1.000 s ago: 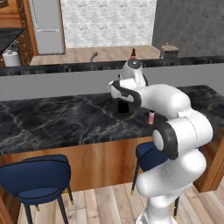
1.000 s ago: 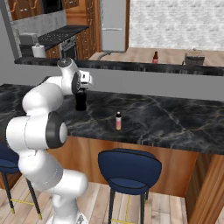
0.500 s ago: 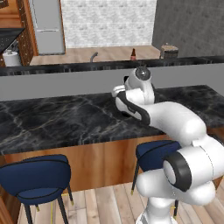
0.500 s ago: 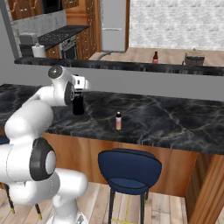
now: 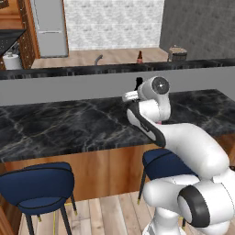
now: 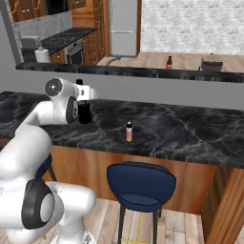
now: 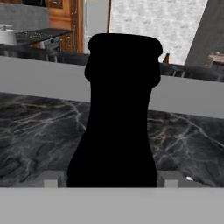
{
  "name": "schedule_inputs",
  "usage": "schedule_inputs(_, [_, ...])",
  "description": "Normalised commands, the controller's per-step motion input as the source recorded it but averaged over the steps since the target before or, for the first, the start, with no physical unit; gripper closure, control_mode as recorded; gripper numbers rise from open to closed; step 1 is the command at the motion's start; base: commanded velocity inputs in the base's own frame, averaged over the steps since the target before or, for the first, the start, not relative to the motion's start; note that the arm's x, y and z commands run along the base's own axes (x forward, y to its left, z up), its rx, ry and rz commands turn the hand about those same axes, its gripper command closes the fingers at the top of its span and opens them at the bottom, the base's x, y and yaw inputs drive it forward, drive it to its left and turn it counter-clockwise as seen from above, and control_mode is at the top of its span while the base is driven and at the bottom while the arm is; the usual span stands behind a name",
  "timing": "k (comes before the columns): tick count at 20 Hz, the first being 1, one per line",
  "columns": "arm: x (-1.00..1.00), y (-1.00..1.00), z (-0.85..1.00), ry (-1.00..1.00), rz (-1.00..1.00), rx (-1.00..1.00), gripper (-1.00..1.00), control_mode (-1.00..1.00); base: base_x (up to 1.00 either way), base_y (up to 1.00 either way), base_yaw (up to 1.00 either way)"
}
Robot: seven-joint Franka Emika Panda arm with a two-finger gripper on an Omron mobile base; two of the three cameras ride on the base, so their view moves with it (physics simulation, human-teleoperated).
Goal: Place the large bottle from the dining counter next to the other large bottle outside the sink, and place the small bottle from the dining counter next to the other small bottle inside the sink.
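The large bottle (image 6: 85, 113), black with a narrow neck, stands on the dining counter (image 6: 181, 128) of dark veined marble. My gripper (image 6: 85, 106) is shut on its body, one finger on each side. In the hand view the large bottle (image 7: 118, 113) rises close up between my gripper's (image 7: 111, 180) fingers. In the left base view its top (image 5: 139, 83) peeks over my arm. The small bottle (image 6: 128, 132), pale pink, stands to the right on the same counter. The other large bottle (image 6: 168, 62), amber-brown, stands on the far counter beside the faucet (image 6: 110, 61); the sink basin is hidden.
Blue stools (image 5: 36, 183) (image 6: 138, 183) stand at the counter's wooden front. A grey raised ledge (image 6: 157, 88) runs behind the marble top. A round wooden container (image 6: 211, 62) sits on the far counter's right end, a white roll (image 6: 42, 55) at its left.
My elbow and forearm have swung down and to the right in the left base view. The hand has stayed at the black bottle, which has moved with it to the right in that view.
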Motion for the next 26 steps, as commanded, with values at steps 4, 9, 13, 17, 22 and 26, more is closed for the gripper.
schedule_inputs(4, [-0.46,-0.08,0.38,-0.13,0.01,0.0,1.0,-1.0,0.0,0.0,0.0])
schedule_inputs(9, [-0.38,-0.05,0.35,-0.15,0.01,0.0,1.0,-1.0,0.0,0.0,0.0])
schedule_inputs(13, [-0.26,-0.09,0.39,-0.11,0.01,0.0,1.0,-1.0,0.0,0.0,0.0])
schedule_inputs(17, [-0.08,-0.02,0.09,-0.02,0.0,0.0,1.0,1.0,-0.29,-0.22,0.0])
schedule_inputs(22, [0.0,0.0,0.0,0.0,0.0,0.0,1.0,1.0,-0.34,-0.56,0.0])
schedule_inputs(26, [0.0,0.0,0.0,0.0,0.0,0.0,1.0,1.0,-0.25,-0.76,0.0])
